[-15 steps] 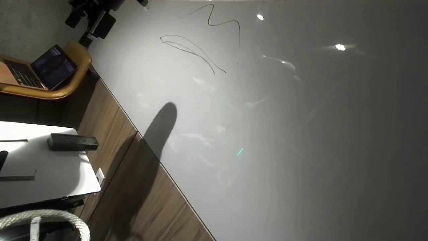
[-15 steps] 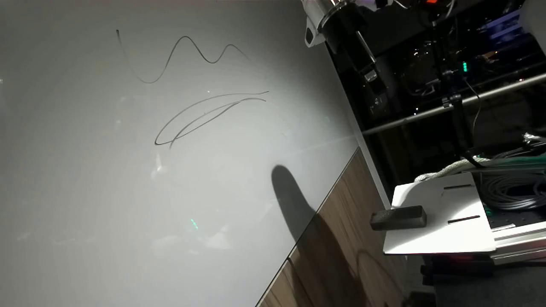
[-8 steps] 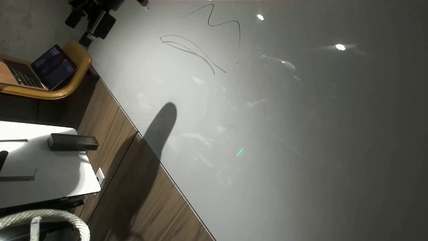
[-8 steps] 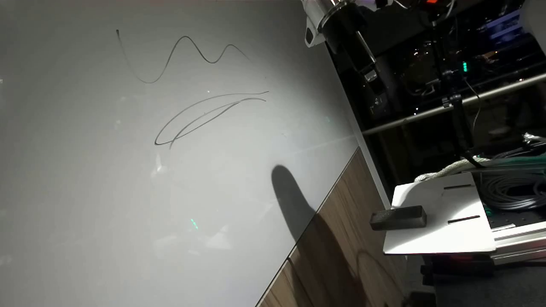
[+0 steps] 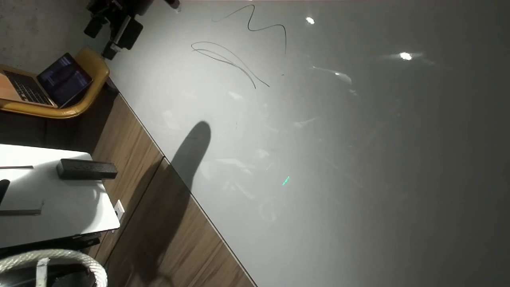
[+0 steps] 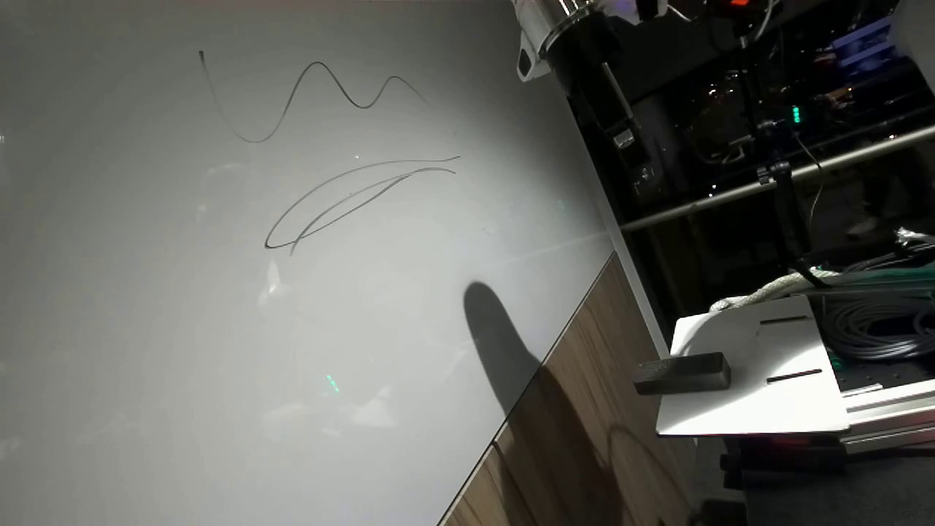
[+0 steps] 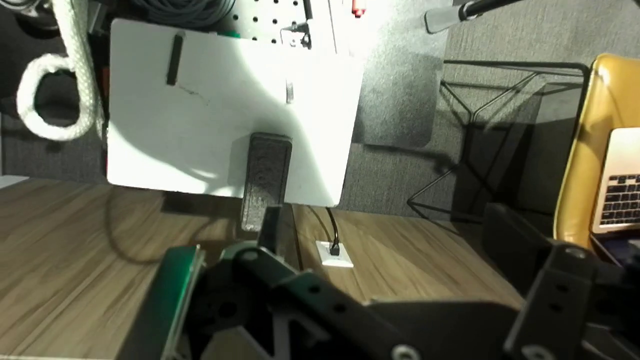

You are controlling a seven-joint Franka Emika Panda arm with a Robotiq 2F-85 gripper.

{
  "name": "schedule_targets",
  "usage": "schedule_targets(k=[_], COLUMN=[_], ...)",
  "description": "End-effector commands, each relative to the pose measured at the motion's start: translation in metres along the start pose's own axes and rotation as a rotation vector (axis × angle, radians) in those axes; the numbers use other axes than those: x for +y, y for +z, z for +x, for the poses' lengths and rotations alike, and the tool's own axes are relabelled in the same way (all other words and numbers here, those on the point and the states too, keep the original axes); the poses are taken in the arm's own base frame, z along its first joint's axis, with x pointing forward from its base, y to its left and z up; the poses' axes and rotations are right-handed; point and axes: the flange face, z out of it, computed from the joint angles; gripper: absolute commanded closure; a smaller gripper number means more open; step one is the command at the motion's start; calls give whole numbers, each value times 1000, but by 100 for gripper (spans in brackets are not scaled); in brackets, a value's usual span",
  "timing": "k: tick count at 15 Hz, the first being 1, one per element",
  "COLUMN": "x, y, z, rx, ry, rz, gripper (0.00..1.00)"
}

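Fingers (image 7: pixel 517 250): spread wide apart, a broad gap between them. In the wrist view one finger overlaps the outer end of the dark block (image 7: pixel 266 180), yet in both exterior views the fingers stand well apart from it, near a side edge of the whiteboard (image 5: pixel 318 239).

The dark block lies across that edge of the white plate (image 7: pixel 145 105) which faces the wood panel (image 7: pixel 60 260), between the two corners there. Most of it rests on the plate; its outer end projects past the edge. Two narrow dark strips (image 7: pixel 174 60) mark the plate's surface.

Off one side edge of the plate, white rope (image 7: pixel 86 90) forms a loop. Off the opposite side edge, well apart, stands a yellow chair (image 7: pixel 589 160) carrying an unfolded laptop (image 7: pixel 620 185). The wood panel bears a white outlet (image 7: pixel 336 261) with a black plug (image 7: pixel 334 249) inserted.

The whiteboard's lower edge meets the wood panel. Drawn on the whiteboard are a wavy line (image 6: pixel 316 63) and, beneath it, a looped line (image 6: pixel 358 193). A round-tipped shadow (image 5: pixel 195 143) spans whiteboard and wood panel.
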Motion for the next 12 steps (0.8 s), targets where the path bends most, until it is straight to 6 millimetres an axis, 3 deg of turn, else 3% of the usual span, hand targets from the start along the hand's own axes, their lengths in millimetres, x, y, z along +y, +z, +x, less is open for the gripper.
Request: schedule_targets(k=[1,7,12], x=[5,-7,-7], y=[2,41,88], z=[25,51,38], rx=[113,228,216], ry=[-12,41,112], rz=[-77,-128,-146], gripper=[0,0,0])
